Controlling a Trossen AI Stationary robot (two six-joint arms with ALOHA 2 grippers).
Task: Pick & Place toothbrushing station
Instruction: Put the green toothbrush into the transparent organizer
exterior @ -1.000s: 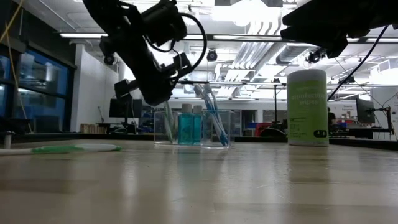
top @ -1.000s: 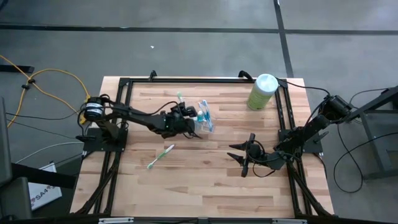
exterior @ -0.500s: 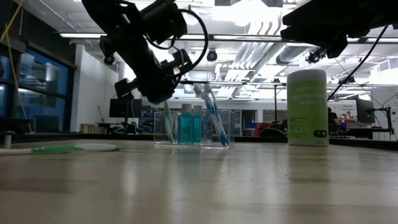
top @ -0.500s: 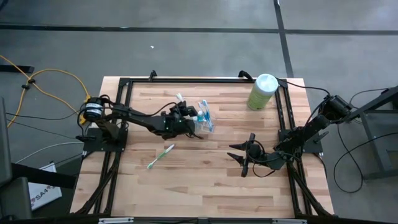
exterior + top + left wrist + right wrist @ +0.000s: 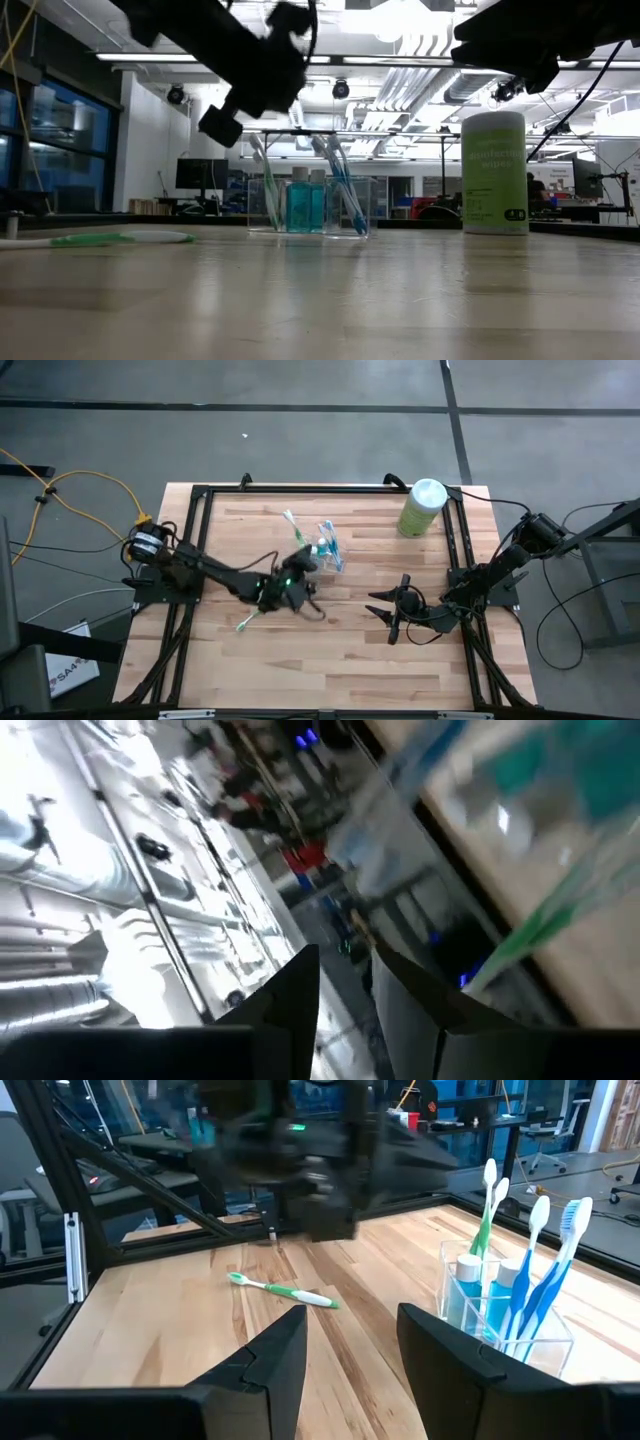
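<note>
The clear plastic cup (image 5: 327,550) stands on the table at the middle far side. It holds a green-white toothbrush (image 5: 266,186), blue-white toothbrushes (image 5: 341,182) and two white-capped bottles of blue liquid, the brushes leaning on its wall. A second green-white toothbrush (image 5: 247,621) lies flat on the table. My left gripper (image 5: 305,598) hovers between the cup and that loose brush, open and empty; in the left wrist view (image 5: 345,990) the cup is a blur ahead. My right gripper (image 5: 386,611) is open and empty right of centre.
A pale green canister with a white top (image 5: 422,507) stands at the far right corner. A black frame (image 5: 200,495) runs around the table's edges. Bare wood (image 5: 330,660) lies along the near side. The loose toothbrush also shows in the right wrist view (image 5: 285,1290).
My left gripper has drawn back from the cup toward the table's near edge and risen. The green-white toothbrush it had stood over stays leaning in the cup. My right arm has kept still.
</note>
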